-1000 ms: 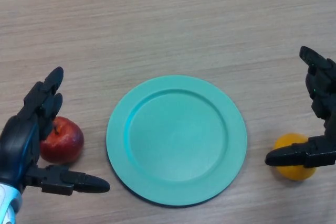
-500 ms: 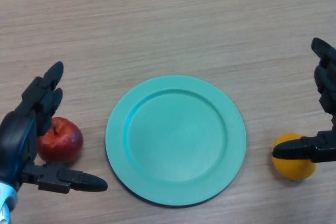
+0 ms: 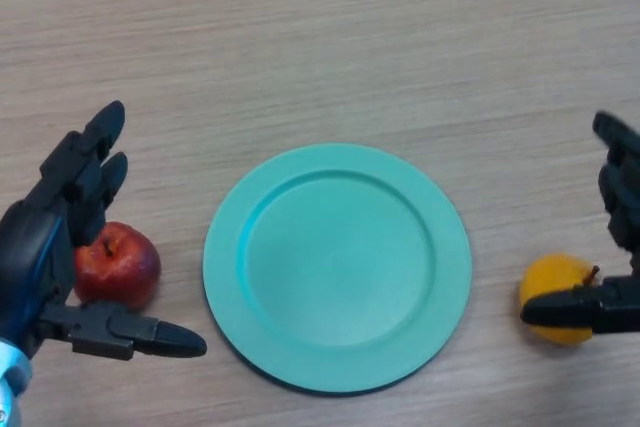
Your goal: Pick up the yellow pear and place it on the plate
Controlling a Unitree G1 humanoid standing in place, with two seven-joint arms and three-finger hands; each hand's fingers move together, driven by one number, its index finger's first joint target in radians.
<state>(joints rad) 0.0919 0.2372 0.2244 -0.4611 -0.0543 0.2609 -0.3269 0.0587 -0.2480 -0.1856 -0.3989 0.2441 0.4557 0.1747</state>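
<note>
Closing on the yellow pear cleanly looks like the step in hand, and doing it well probably means bringing the right hand further in over the fruit so that thumb and fingers meet it on opposite sides, near its widest part; a grip taken too close to the near edge could squeeze the round fruit away across the table. The pear lies on the wood at the right of the view, near the green plate but apart from it, its small stem pointing up and to the right; the plate holds nothing. The right hand comes in from the right edge with its fingers straight and raised beyond the pear and its thumb stretched low across the pear's near side, so the hand brackets the fruit without clasping it; whether the thumb touches the skin cannot be told. The left hand hovers over the left of the table beside a red apple, fingers spread and thumb held out toward the plate, gripping nothing.
</note>
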